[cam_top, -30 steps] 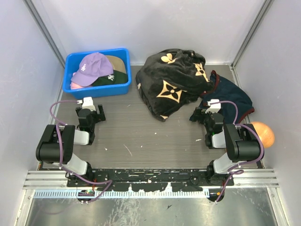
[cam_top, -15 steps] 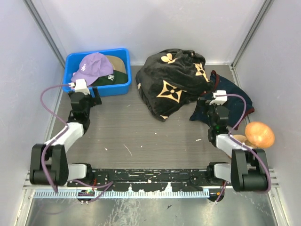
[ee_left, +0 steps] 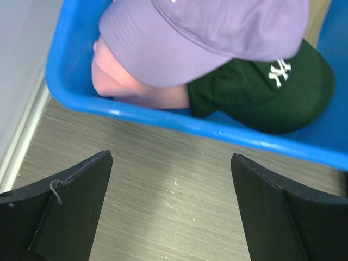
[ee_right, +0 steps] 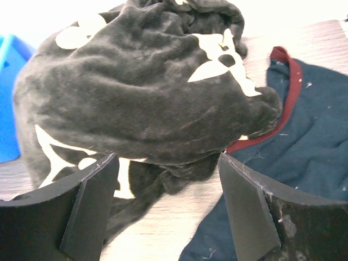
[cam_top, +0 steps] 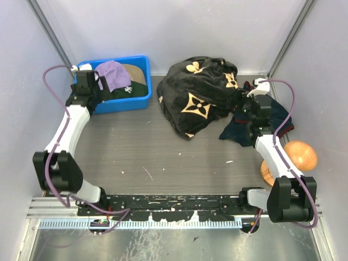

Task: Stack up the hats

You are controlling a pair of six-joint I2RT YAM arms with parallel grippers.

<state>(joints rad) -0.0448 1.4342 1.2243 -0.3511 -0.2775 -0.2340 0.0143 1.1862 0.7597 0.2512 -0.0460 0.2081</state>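
Note:
The hats lie piled in a blue bin (cam_top: 138, 103) at the back left. A lavender cap (ee_left: 217, 27) is on top, over a pink cap (ee_left: 130, 89) and a dark green cap (ee_left: 272, 95) with a white logo. A tan cap (cam_top: 136, 70) shows behind them. My left gripper (ee_left: 169, 163) hangs open above the table just in front of the bin's near wall (ee_left: 217, 131), holding nothing. My right gripper (ee_right: 168, 163) is open at the right edge of the black flower-marked cloth (ee_right: 152, 98), and a fold of that cloth lies just ahead of its tips.
A navy cloth with red trim (ee_right: 310, 147) lies right of the black cloth, under my right arm. A round-topped wooden stand (cam_top: 300, 156) stands at the right edge. Grey walls close in on both sides and the back.
Both arms have stretched forward: the left one up to the blue bin, the right one to the black cloth's right edge. The right jaws have narrowed a little.

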